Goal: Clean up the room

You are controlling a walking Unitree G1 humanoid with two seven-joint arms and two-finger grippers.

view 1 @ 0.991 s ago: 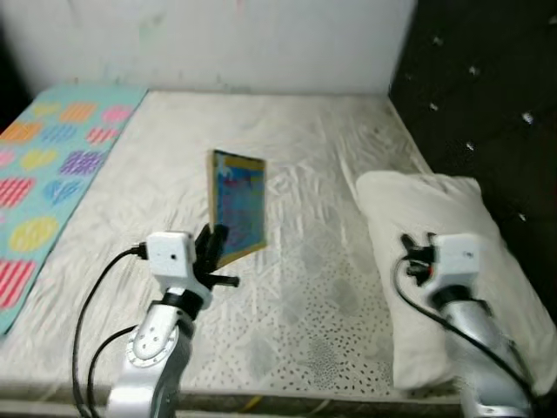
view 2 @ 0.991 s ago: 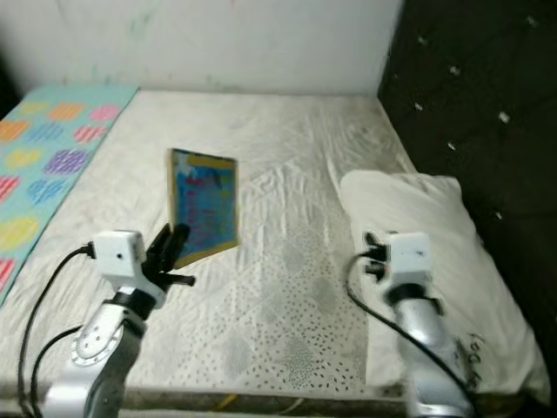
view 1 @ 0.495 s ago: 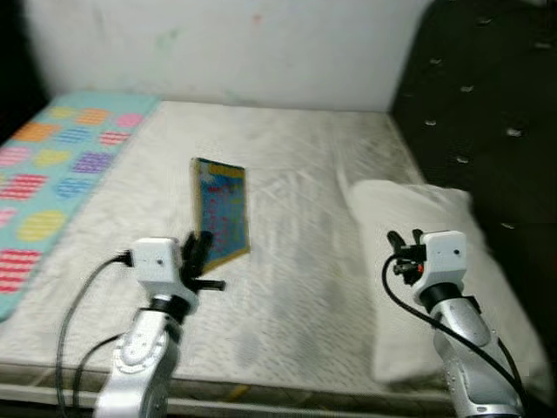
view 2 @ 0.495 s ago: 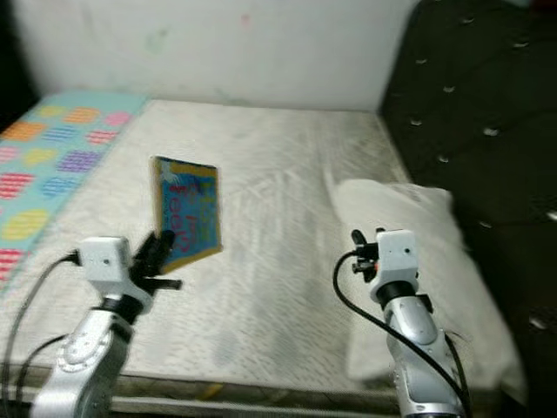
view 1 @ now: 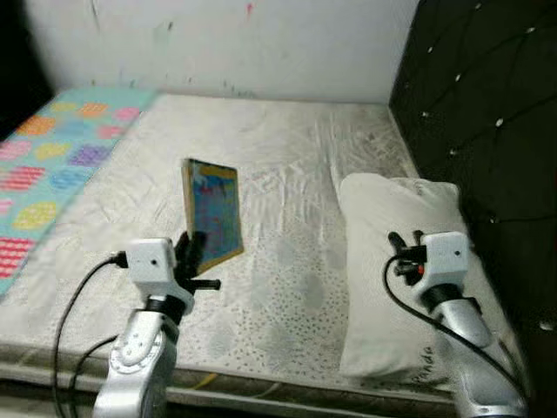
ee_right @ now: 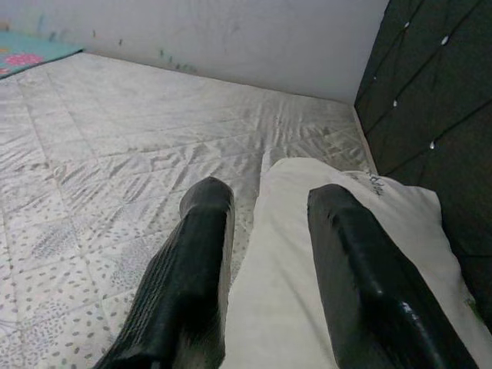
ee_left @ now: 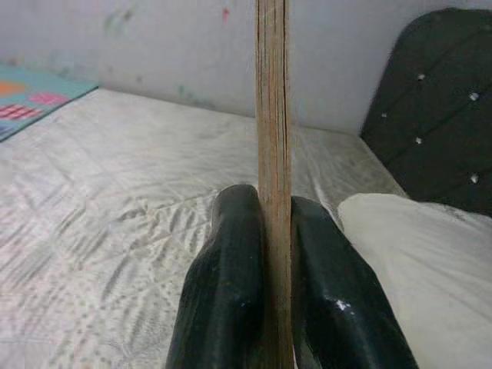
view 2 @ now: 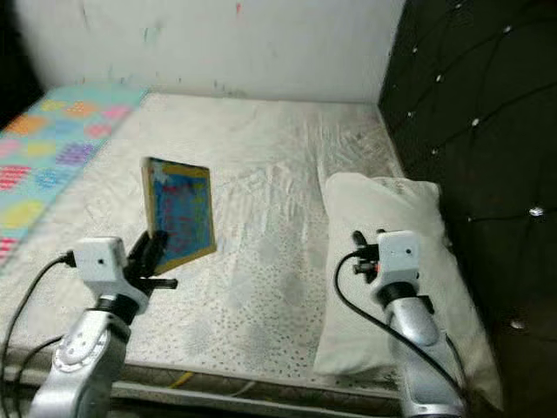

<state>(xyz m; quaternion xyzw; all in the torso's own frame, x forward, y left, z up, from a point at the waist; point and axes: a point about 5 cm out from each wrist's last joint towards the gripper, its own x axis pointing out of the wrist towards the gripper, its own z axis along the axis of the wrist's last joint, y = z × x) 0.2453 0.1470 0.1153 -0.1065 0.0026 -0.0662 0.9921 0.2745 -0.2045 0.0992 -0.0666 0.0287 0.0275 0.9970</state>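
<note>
Head views: L gripper [view 1: 193,252] clamped on lower edge of a blue book [view 1: 213,215], held upright above the mattress [view 1: 287,183]. R gripper [view 2: 359,252] over the white pillow [view 2: 392,261], w/ nothing in it. Patterned blanket [view 1: 52,165] at far left.

L wrist view: both fingers [ee_left: 223,300] pressed tight to the book's edge.

R wrist view: fingers [ee_right: 192,292] spread apart, pillow below.

One book [view 1: 211,212], one pillow [view 1: 393,261], one mattress [view 1: 296,165], one patterned blanket [view 1: 43,165], two grippers: left gripper [ee_left: 261,231], right gripper [ee_right: 265,223].
</note>
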